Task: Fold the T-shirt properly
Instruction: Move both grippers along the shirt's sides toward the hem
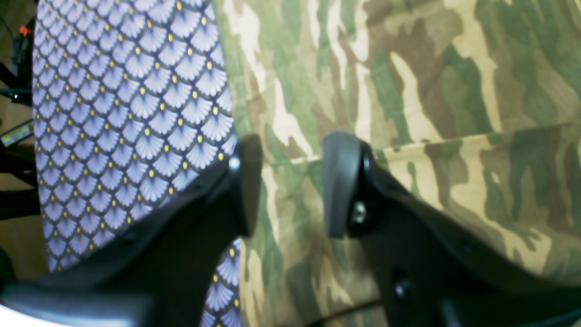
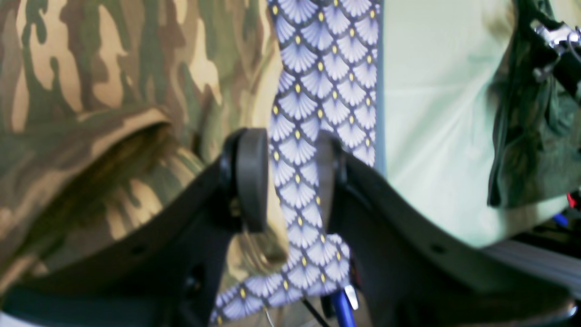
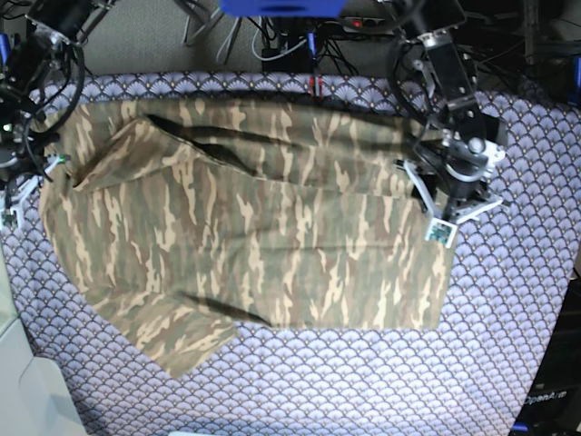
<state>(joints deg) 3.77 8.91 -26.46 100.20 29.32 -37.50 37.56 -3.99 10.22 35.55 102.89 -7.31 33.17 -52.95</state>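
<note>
Surface: table under a purple fan-scale cloth (image 3: 508, 300), cables and rig frames behind it.

Shirt (image 3: 263, 227): camouflage, spread flat over most of the cloth, long axis running across my base view. One sleeve lies toward the near left corner, another is folded in at the far left; the hem edge sits on the view's right.

Left gripper (image 1: 290, 184): at the hem end, on the base view's right. I see the fingers parted with shirt fabric beneath the gap, a fold edge crossing between them; nothing pinched. Whether the tips touch the fabric, I cannot tell.

Right gripper (image 2: 290, 179): at the sleeve end, base view's left. Fingers parted over bare cloth, shirt edge just beside one finger; nothing held.

Judgement: each arm is nearest its own end; the left sits over fabric, the right just off it.
</note>
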